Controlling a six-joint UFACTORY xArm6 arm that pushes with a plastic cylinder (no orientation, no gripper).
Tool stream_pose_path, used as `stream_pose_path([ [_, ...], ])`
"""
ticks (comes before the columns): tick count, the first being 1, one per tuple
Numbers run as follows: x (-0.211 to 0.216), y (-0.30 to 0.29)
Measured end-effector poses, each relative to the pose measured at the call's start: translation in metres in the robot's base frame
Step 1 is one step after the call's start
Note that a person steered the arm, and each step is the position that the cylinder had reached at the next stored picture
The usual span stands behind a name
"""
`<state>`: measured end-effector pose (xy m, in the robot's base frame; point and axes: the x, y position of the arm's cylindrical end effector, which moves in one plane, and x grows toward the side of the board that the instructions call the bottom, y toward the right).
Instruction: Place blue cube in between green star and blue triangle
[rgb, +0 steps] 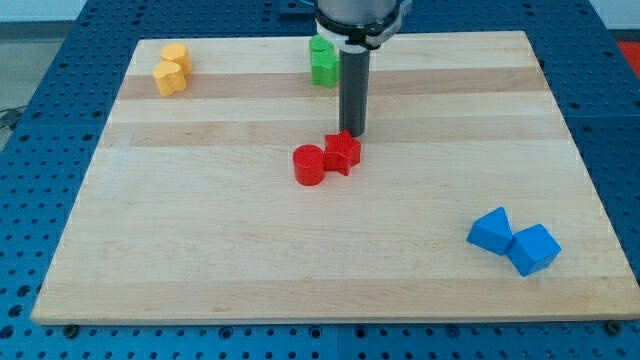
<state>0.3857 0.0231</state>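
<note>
Two blue blocks touch each other at the view's lower right. The right one (533, 249) looks like the blue cube and the left one (490, 230) like the blue triangle. Green blocks (323, 62) sit at the view's top centre, partly hidden behind the arm, so I cannot tell which is the green star. My tip (352, 136) is in the board's middle, below the green blocks and far up-left of the blue ones. It stands right at the upper edge of a red block (342, 152).
A round red block (310, 165) touches the other red block on its left. Two yellow blocks (172, 68) sit at the view's top left. The wooden board (200, 250) lies on a blue perforated table.
</note>
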Motion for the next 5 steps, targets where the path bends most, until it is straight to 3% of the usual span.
stream_pose_path([
  [1,0.024,-0.016],
  [2,0.021,-0.008],
  [4,0.078,0.128],
  [5,0.083,0.137],
])
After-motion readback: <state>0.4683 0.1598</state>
